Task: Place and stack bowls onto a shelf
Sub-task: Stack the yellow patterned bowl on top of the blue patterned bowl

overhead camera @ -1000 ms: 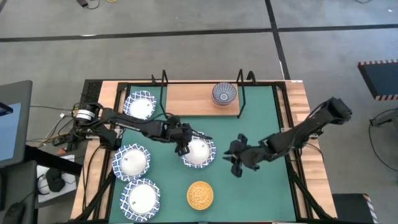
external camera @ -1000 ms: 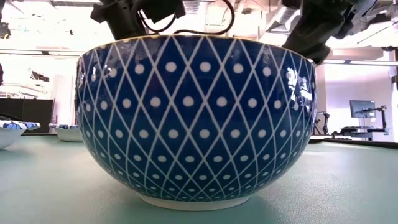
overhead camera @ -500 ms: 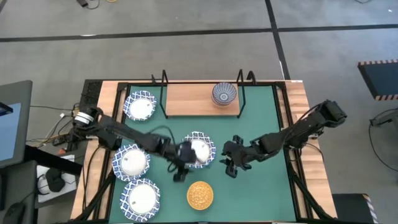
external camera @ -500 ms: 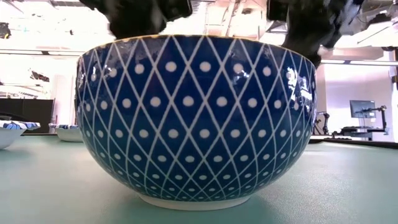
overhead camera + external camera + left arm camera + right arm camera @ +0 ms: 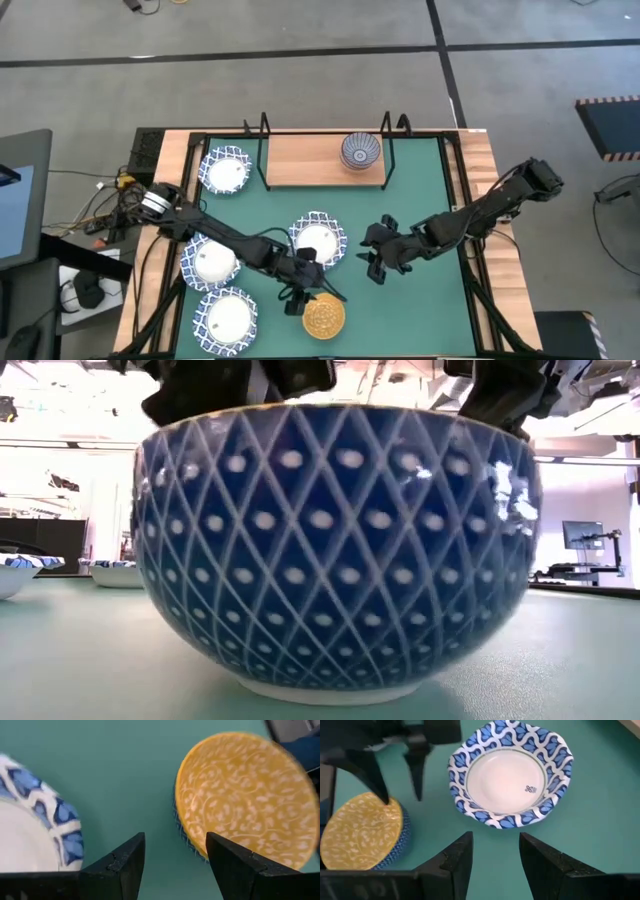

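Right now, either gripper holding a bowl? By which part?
Nothing held. Left gripper open at the yellow bowl rim; right gripper open beside the middle white bowl.

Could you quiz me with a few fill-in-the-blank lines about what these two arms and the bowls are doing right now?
1. The left gripper hovers beside the ____ bowl.
2. The wooden shelf carries ____ bowl.
3. The fingers of the right gripper are ____ and hold nothing.
4. The mat under the bowls is ____.

Missing words: yellow; one; open; green
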Controlling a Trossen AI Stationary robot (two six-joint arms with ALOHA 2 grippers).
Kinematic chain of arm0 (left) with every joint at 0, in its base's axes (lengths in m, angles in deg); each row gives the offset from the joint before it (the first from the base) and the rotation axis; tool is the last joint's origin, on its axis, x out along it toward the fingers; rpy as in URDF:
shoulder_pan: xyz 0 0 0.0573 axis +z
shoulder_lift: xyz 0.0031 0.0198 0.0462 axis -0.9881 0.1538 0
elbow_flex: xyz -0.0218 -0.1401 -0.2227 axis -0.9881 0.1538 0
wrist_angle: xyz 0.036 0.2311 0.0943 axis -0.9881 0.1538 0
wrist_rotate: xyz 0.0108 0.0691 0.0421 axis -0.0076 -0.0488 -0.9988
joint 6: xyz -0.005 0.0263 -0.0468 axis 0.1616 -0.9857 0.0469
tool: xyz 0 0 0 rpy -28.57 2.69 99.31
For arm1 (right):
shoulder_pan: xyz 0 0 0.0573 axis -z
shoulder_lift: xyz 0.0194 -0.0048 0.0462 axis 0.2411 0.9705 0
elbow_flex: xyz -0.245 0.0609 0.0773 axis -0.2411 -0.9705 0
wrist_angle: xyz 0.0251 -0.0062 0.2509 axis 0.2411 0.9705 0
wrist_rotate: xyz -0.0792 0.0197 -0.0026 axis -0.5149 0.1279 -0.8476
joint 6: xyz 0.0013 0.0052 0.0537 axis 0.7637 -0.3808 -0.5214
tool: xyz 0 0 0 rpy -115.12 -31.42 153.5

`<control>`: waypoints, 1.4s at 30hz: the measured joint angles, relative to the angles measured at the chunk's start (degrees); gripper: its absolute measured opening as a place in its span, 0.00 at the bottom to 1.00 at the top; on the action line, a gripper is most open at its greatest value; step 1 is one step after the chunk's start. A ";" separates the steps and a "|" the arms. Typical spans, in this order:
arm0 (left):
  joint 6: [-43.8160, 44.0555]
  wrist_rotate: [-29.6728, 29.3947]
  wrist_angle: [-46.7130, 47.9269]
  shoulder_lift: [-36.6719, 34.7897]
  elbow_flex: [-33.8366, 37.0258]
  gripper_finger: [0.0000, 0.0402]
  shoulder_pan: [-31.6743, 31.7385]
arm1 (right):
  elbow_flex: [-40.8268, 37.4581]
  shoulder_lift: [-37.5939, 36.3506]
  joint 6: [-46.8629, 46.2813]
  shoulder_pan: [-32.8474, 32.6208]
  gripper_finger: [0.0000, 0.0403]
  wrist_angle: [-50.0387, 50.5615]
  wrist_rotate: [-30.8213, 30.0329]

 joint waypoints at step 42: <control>-4.01 -15.38 25.64 1.94 -13.61 0.01 -0.59 | -0.02 -0.07 0.01 0.09 0.46 -0.15 -3.50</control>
